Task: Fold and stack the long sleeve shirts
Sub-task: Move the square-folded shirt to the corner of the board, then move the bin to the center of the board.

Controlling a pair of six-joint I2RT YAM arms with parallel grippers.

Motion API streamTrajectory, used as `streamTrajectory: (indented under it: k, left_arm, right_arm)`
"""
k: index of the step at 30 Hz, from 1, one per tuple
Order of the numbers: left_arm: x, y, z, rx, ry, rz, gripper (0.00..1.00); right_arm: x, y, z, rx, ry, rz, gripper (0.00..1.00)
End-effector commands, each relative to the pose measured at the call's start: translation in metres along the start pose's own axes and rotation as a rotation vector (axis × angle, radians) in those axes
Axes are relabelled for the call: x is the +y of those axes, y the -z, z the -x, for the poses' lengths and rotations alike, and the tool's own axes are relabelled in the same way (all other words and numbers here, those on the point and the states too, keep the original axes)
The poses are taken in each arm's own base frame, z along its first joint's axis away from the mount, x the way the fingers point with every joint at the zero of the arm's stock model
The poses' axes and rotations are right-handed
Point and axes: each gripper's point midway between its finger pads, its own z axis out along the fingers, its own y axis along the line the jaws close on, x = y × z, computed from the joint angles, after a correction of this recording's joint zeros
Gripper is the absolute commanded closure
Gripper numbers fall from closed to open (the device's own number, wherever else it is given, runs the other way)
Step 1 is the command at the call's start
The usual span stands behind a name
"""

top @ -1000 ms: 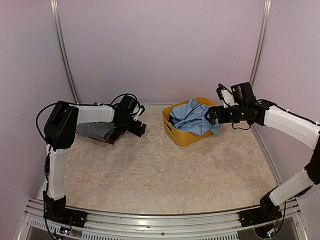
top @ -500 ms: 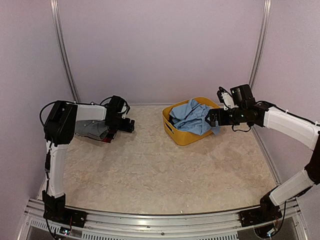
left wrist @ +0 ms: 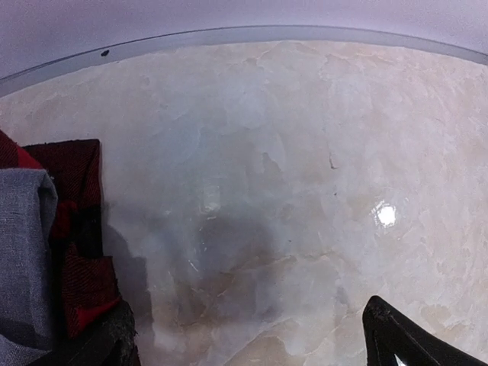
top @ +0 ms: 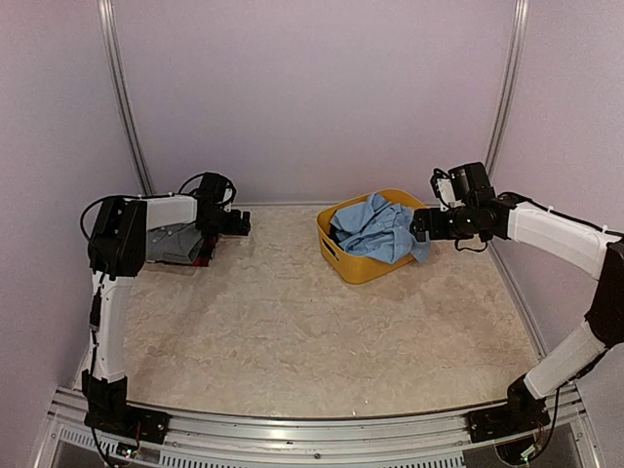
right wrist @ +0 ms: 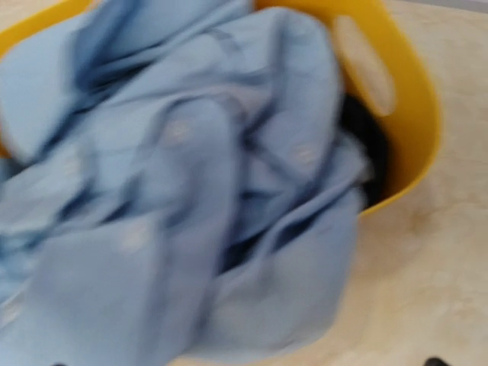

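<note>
A folded grey shirt [top: 174,240] lies on a red-and-black plaid shirt [top: 202,257] at the far left of the table. In the left wrist view the grey shirt [left wrist: 23,252] and the plaid shirt [left wrist: 76,229] fill the left edge. My left gripper [top: 238,223] hovers just right of this stack, open, with only bare table between its fingers [left wrist: 404,335]. A crumpled light blue shirt [top: 375,229] fills the yellow basket [top: 363,269]. My right gripper [top: 419,226] sits at the basket's right rim over the blue cloth [right wrist: 191,191], open and holding nothing.
The basket's rim [right wrist: 412,99] with its handle slot shows at the upper right of the right wrist view. Pale walls close the table on three sides, and the back wall's rail [left wrist: 244,34] runs just behind the left gripper.
My left arm has drawn back and to the left, away from the table's middle toward the back wall, beside the stack. My right gripper shifted slightly at the basket's rim.
</note>
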Motion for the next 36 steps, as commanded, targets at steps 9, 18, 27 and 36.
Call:
streamTrajectory:
  k: [9,18,27,36]
  left_arm:
    - [-0.102,0.089,0.033,-0.208,-0.015,-0.324,0.01]
    - [-0.158,0.136,0.007,-0.23,-0.172,-0.296,0.01]
    - [-0.184,0.146,-0.028,-0.19,-0.265,-0.281,0.01]
    - [-0.209,0.157,-0.055,-0.165,-0.364,-0.251,0.01]
  right_arm:
    - [-0.077,-0.08,0.033,0.087,-0.059,-0.145,0.26]
    - [-0.086,-0.136,0.043,0.127,-0.026,-0.134,0.43]
    - [-0.101,-0.171,0.041,0.18,-0.007,-0.168,0.73]
    - [-0.151,-0.115,0.023,0.182,-0.14,-0.256,1.0]
